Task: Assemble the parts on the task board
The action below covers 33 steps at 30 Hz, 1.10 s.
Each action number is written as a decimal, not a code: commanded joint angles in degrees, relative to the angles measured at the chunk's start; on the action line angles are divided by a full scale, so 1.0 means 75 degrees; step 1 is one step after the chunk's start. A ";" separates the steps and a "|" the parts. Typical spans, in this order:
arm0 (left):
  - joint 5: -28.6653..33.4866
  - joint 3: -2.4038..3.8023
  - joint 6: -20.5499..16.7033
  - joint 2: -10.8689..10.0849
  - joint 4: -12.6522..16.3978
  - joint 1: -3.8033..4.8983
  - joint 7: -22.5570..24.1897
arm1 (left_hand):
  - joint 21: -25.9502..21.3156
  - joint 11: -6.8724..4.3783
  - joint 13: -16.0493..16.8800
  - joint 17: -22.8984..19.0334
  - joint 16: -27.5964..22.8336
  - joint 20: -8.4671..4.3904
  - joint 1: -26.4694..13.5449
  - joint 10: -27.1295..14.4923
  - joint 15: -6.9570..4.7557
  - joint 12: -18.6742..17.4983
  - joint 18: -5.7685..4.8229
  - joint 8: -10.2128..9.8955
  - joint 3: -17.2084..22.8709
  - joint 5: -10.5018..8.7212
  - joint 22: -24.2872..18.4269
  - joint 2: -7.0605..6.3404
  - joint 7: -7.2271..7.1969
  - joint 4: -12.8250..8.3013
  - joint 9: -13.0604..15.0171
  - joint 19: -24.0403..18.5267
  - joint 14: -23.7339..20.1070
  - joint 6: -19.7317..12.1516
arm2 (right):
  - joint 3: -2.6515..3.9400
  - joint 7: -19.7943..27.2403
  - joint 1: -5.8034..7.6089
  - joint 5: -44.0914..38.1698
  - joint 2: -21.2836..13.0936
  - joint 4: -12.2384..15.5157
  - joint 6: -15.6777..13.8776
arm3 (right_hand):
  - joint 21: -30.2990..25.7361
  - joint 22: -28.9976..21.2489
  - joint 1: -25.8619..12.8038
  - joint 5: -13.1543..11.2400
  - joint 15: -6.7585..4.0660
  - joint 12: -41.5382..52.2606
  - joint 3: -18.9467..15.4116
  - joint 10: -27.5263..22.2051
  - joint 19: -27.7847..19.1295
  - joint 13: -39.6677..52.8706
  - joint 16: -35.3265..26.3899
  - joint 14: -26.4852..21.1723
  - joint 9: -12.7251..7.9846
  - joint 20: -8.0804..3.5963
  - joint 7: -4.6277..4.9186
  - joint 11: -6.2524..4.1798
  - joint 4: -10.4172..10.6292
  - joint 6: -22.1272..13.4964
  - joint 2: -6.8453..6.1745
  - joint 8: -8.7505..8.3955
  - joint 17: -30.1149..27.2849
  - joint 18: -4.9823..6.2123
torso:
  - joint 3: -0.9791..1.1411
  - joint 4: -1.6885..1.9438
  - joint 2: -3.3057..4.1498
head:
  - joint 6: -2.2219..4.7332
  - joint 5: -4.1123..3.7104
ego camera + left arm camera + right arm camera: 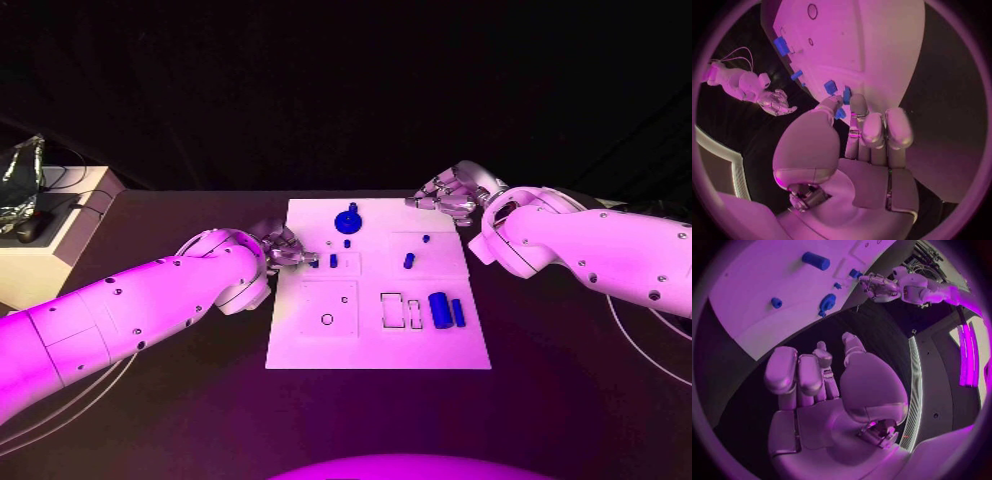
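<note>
Dark surface [173, 420], dark drapes behind it. The white task board [378, 300] is laid at the middle of the surface and serves as landmark.

Beyond the board's left side, at the surface's edge, a pale box [58, 235] is seen, with a crumpled shiny item [20, 185] and cables on it.

On the board: a round blue knob part [348, 219] near the far edge; a small blue peg [408, 260] toward the centre; a second small peg [333, 260] nearer the left edge; two larger blue cylinders [447, 311] lying side by side at the right edge, next to rectangular cut-outs. An oval hole is noted in the near-left panel.

The left hand [284, 248] is held at the board's left edge, level with the small pegs. In the left wrist view, its fingers [858, 107] are extended and close together, tips at the small blue pieces along the board's edge; whether one is pinched cannot be told.

The right hand [450, 194] is held off the board's far right corner, over the dark surface. Its fingers [781, 371] are loosely curled, slightly apart, nothing held.
</note>
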 commanded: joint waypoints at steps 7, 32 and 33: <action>0.0076 -0.0014 0.0141 0.0034 -0.0003 -0.0021 -0.0029 | -0.0043 -0.0024 -0.0009 0.0007 0.0034 -0.0029 -0.0022 -0.0040 -0.0021 0.0026 -0.0113 -0.0017 -0.0192 -0.0038 0.0982 0.0004 0.0004 0.0141 0.0009 0.0041 0.0045 0.0050 | 0.0004 0.0075 -0.0003 -0.0066 -0.0006 0.0012 0.0053 | -0.0030 0.1028 -0.0028 0.0035 -0.0005 -0.0026 -0.0017 0.0032 0.0452 0.0007 -0.0049 -0.0019 -0.0007 -0.0022 0.0012 0.0004 0.0019 0.0051 0.0068 -0.0030 -0.0007 0.0012 | -0.0002 0.0003 0.0002 | -0.0016 -0.0013; 0.0136 -0.0015 0.0094 0.0056 -0.0028 -0.0021 -0.0039 | -0.0036 -0.0003 -0.0008 0.0022 0.0043 -0.0009 -0.0003 -0.0038 -0.0006 0.0061 -0.0104 0.0018 -0.1553 -0.0029 0.0986 0.0277 0.0029 0.0733 0.0066 0.0045 0.0053 0.0068 | 0.0004 0.0092 -0.0003 -0.0076 -0.0011 0.0017 0.0021 | -0.0021 0.1031 -0.0026 0.0040 -0.0006 -0.0017 -0.0019 0.0042 0.0456 0.0015 -0.0046 -0.0017 -0.0010 -0.0022 0.0012 0.0004 0.0005 0.0053 0.0069 -0.0033 -0.0002 0.0010 | 0.0002 0.0001 0.0000 | -0.0021 -0.0010; 0.0142 -0.0015 0.0096 0.0056 -0.0028 -0.0021 -0.0039 | -0.0036 -0.0003 -0.0008 0.0022 0.0043 -0.0009 -0.0003 -0.0038 -0.0006 0.0061 -0.0104 0.0018 -0.1553 -0.0029 0.0986 0.0277 0.0029 0.0733 0.0066 0.0045 0.0053 0.0068 | 0.0004 0.0092 -0.0003 -0.0076 -0.0012 0.0017 0.0021 | -0.0021 0.1031 -0.0026 0.0040 -0.0006 -0.0017 -0.0019 0.0042 0.0456 0.0015 -0.0046 -0.0017 -0.0010 -0.0022 0.0012 0.0004 0.0005 0.0053 0.0069 -0.0033 -0.0002 0.0010 | 0.0001 0.0001 0.0001 | -0.0024 -0.0012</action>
